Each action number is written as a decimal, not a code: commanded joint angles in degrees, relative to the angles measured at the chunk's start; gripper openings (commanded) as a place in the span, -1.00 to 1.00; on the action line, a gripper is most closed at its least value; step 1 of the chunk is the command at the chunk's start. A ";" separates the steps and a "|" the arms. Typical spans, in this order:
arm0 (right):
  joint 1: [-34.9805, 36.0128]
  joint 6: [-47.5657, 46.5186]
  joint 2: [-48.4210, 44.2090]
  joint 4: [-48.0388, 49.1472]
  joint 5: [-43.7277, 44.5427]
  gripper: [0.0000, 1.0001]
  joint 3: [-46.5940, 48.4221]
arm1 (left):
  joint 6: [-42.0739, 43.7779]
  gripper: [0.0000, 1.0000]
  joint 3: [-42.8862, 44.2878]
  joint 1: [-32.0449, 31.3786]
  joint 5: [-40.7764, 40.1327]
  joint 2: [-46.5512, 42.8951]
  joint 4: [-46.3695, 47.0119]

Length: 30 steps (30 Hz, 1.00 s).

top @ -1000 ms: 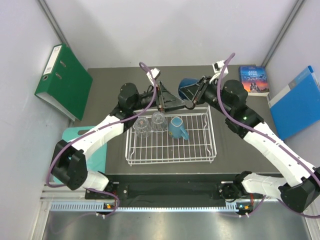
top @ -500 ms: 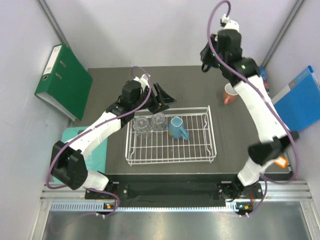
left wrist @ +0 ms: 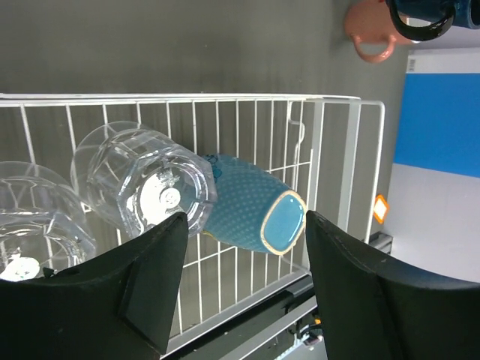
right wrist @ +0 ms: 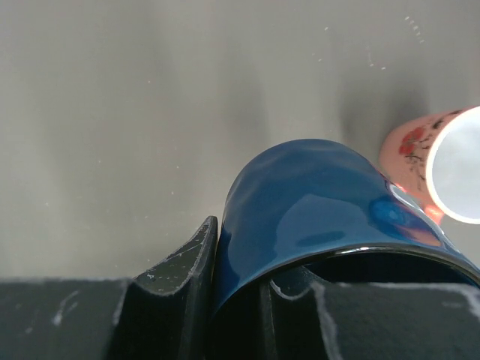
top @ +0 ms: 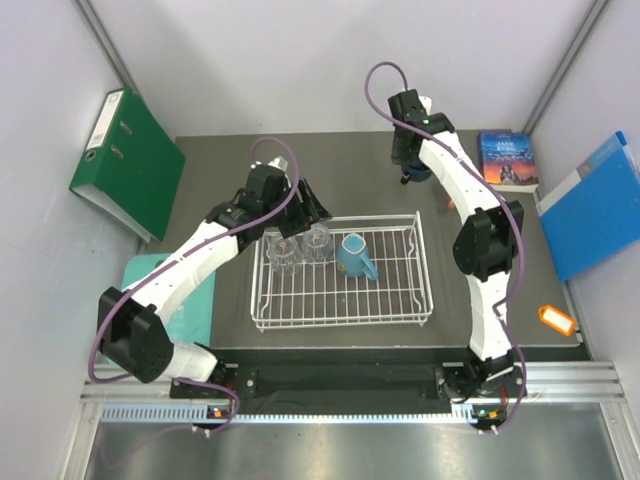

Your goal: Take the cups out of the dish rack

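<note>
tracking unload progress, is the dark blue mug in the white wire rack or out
Out: the right gripper holds the dark blue mug over the table beyond the white wire rack, beside the salmon-pink mug.

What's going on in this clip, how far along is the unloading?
The right pincer is shut on the dark blue mug, holding it over the table beyond the dish rack, beside the salmon-pink mug that is already out. The left pincer is open above the rack's far side, over the clear tumblers. Both tumblers and the light blue mug remain in the rack.
</note>
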 commanded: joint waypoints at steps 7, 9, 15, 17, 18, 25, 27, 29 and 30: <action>-3.57 0.75 4.81 4.51 -3.81 -1.00 1.44 | 2.49 0.36 1.60 0.11 -1.57 2.23 -0.84; -4.27 0.84 4.99 7.21 -4.43 -1.00 -0.93 | 2.67 0.35 1.78 0.11 -1.48 3.20 -0.84; -4.89 2.07 7.28 9.52 -7.68 -1.00 -3.58 | 2.58 0.33 2.13 0.11 -0.69 5.40 -0.84; -4.89 2.15 8.15 10.13 -8.39 -1.00 -3.50 | 2.41 0.33 2.13 0.03 -0.60 6.01 -0.58; -4.98 2.07 8.59 9.96 -8.65 -1.00 -3.15 | 2.32 0.33 2.22 0.03 -0.51 6.28 -0.49; -5.15 2.68 10.88 9.61 -10.85 -1.00 -3.14 | 2.58 0.33 3.53 0.03 0.19 8.56 -0.93; -5.24 2.60 10.97 9.70 -11.11 -1.00 -3.32 | 2.76 0.33 3.80 0.11 0.11 9.00 -1.19; -5.24 2.42 10.71 9.78 -11.20 -0.82 -3.67 | 3.19 0.33 4.06 0.12 0.37 9.18 -1.20; -5.24 2.33 10.45 10.13 -11.29 -0.73 -3.84 | 3.55 0.34 4.15 0.03 0.54 9.18 -1.11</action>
